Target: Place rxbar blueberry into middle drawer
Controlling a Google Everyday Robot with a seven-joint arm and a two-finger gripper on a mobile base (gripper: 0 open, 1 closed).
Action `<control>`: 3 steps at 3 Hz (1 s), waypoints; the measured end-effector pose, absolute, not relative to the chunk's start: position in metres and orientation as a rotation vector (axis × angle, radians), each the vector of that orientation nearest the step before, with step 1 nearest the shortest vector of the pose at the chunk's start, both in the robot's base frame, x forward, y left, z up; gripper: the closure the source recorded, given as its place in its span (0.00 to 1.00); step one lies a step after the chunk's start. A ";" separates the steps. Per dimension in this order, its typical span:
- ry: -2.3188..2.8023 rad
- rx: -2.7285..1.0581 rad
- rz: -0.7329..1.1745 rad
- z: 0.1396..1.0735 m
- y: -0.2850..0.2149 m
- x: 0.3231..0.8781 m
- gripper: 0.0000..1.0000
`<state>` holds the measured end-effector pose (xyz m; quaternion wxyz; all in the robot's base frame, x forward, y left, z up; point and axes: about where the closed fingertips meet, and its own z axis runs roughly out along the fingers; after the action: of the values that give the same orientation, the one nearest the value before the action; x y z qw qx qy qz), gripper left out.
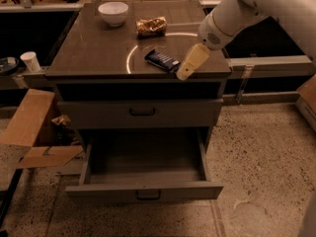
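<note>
The rxbar blueberry [162, 60], a dark blue flat bar, lies on the cabinet top [94, 48] near its front right. My gripper [184, 72] hangs from the white arm [247, 9] just right of the bar, over the top's front right edge, close to the bar's right end. The middle drawer [143, 190] is pulled out below, and its grey box shows nothing inside. The drawer front above it [142, 112] is shut.
A white bowl [113, 12] and a crinkled golden-brown snack bag [151, 26] sit at the back of the top. A cardboard box [34, 127] with open flaps stands on the floor at the left. A white cup [31, 60] sits on a ledge at the far left.
</note>
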<state>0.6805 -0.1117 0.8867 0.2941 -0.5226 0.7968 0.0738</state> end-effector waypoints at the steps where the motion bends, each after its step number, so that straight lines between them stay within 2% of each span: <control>1: 2.072 -1.279 0.321 0.884 -0.090 0.719 0.00; 3: 2.058 -1.225 0.380 0.856 -0.070 0.749 0.00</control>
<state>0.7491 -0.0696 0.8559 0.3508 -0.4732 0.7947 0.1468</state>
